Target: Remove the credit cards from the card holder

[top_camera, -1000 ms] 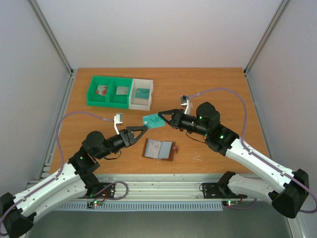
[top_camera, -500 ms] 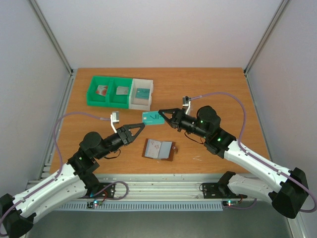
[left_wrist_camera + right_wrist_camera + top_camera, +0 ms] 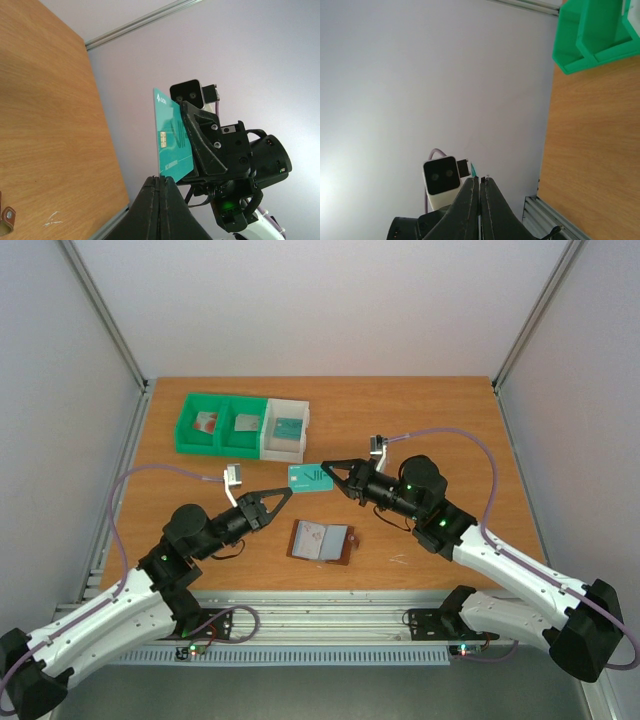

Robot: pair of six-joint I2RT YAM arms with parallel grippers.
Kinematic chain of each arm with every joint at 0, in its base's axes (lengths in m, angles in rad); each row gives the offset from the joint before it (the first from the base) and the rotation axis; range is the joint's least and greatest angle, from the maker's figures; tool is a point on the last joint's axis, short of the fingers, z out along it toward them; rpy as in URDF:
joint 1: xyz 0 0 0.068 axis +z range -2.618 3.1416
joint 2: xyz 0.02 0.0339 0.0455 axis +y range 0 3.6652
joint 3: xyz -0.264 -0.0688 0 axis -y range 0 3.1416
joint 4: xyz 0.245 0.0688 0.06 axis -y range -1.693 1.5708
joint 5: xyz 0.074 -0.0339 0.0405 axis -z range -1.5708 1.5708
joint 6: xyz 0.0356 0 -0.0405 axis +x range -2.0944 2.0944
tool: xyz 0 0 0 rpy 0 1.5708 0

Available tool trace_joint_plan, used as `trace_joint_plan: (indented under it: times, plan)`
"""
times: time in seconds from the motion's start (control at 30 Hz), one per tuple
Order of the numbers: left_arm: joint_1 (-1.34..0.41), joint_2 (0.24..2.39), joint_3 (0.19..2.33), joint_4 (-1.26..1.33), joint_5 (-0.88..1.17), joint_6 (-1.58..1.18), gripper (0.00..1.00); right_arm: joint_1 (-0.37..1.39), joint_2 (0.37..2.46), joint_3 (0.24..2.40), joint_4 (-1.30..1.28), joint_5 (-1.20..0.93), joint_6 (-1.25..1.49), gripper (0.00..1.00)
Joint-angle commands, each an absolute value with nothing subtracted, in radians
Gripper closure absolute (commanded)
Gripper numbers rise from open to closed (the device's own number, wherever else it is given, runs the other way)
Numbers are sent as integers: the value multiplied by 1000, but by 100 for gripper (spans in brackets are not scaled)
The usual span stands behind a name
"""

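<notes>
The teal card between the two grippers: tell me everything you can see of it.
The teal card is thin, plastic-looking, with a chip, a white logo and small print. It hangs above the table, clamped along one edge by the right gripper. The shut left gripper meets its opposite corner; a grip there is unclear.

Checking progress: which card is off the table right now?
The teal card, pinched in the right end effector and held above the table. The others lie in the bins or the wallet.
</notes>
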State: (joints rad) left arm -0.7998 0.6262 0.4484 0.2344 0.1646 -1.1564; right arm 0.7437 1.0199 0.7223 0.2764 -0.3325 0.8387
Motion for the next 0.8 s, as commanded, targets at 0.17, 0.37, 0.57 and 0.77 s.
trace_joint_plan:
  times: [0.17, 0.37, 0.57, 0.77]
  plan:
    - [-788, 625, 479, 266, 156, -1081, 100, 717, 970, 665, 228, -377, 780, 72]
    - [-746, 643, 495, 219, 216, -1039, 100, 693, 833, 649, 16, -363, 670, 42]
    - [-652, 691, 523, 120, 297, -1017, 100, 692, 731, 712, -278, -338, 501, 2]
    - [-501, 775, 642, -117, 386, -851, 100, 691, 639, 751, -445, -309, 409, 2]
